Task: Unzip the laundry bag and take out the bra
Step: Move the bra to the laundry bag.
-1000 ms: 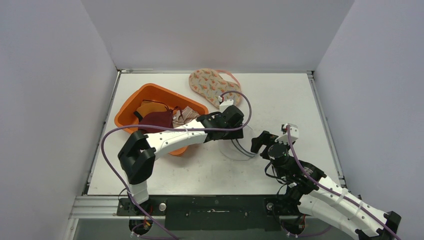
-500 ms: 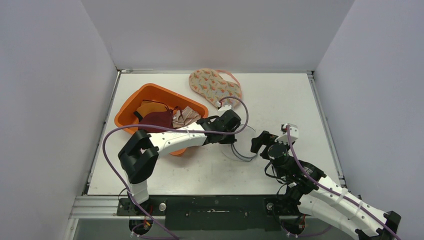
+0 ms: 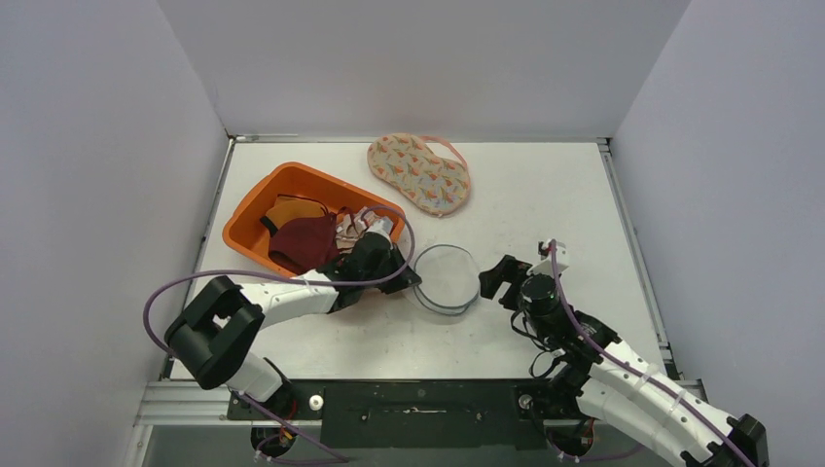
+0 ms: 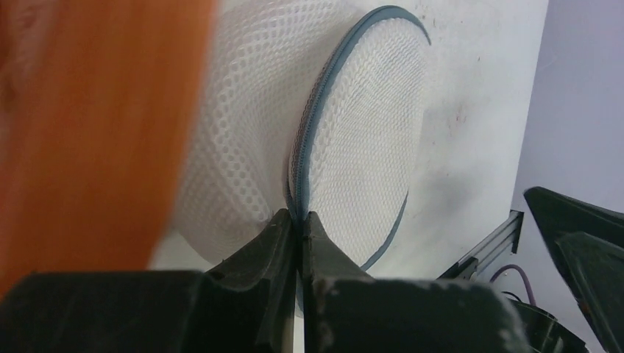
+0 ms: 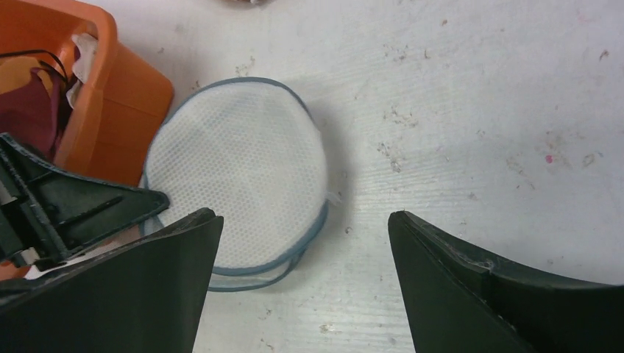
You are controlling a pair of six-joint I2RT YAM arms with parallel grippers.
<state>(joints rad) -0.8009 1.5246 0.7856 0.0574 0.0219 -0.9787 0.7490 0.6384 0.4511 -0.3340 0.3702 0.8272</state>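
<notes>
My left fingers [image 4: 257, 254] are pinching shut on the zip rim [image 4: 313, 140] of the bag [image 4: 368, 154]; its mesh is looking light and floppy. My right fingers [image 5: 147, 287] are hovering wide beside the bag.

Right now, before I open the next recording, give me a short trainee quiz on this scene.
1. Fill in: the patterned bra lies on the table, ____ the orange bin.
2. The left gripper pinches: A) the bin's rim B) the laundry bag at its blue zipper edge C) the bra.
3. True or false: the right gripper is closed on the laundry bag.
Key: 1 outside; 2 B; 3 false, its jaws stand open beside the bag.
</notes>
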